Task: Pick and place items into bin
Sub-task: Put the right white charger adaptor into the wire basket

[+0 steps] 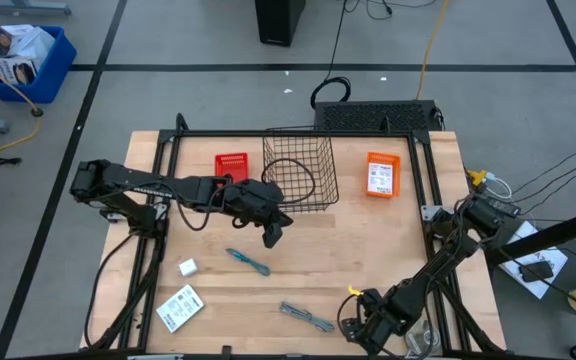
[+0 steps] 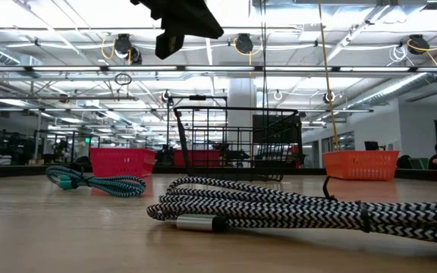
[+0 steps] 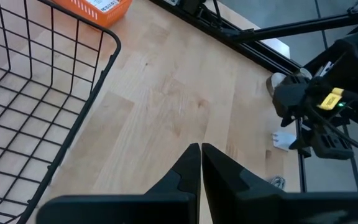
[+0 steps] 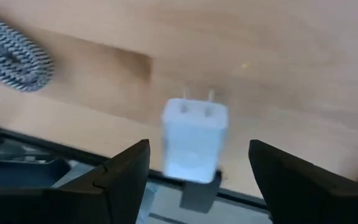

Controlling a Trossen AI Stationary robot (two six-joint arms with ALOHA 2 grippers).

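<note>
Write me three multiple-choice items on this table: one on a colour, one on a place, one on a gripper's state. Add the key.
1. What colour is the small bin on the right arm's side of the wire basket?
A. Red
B. Orange
C. Blue

2. Where does the teal cable lie?
A. On the table
B. In the wire basket
C. In the small bin

3. How do the left gripper fingers stand?
A. Wide open
B. Shut on a cable
C. Shut together, with nothing between them

Key:
1 B: the high view shows it as orange.
2 A: the cable rests on bare wood, outside every bin.
3 C: the left wrist view shows the two fingers pressed together over bare wood.
</note>
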